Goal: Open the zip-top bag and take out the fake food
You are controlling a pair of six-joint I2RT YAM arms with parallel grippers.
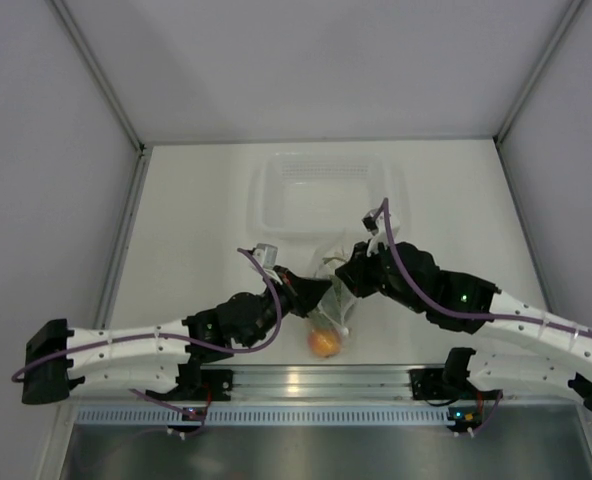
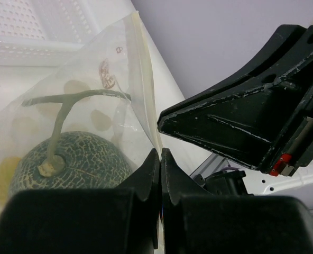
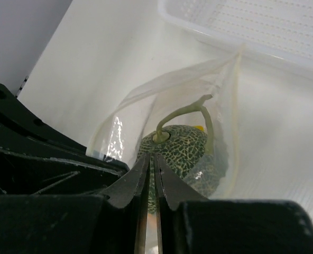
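Left gripper (image 2: pixel 160 164) jaws pinched shut on zip-top bag (image 2: pixel 93 79) edge, right gripper (image 3: pixel 151 169) jaws a thin slit at bag mouth, film grip unclear, bag just near-side of clear tub (image 1: pixel 264 198), green melon (image 2: pixel 77 153), yellow fruit (image 2: pixel 3 177), orange fruit (image 1: pixel 323 343) inside bag

The clear zip-top bag (image 2: pixel 119 79) is showing a small red printed mark at the upper middle of the left wrist frame. The melon (image 2: pixel 72 159) is showing dull green under a pale net pattern, its stem (image 2: pixel 58 127) pale olive. A yellow fruit (image 2: pixel 6 180) is glowing at lower left. An orange fruit (image 1: pixel 323 343) is showing low in the overhead frame. The left pincer (image 2: pixel 160 159) and right pincer (image 3: pixel 152 164) are appearing black, the counter (image 1: pixel 196 220) white.
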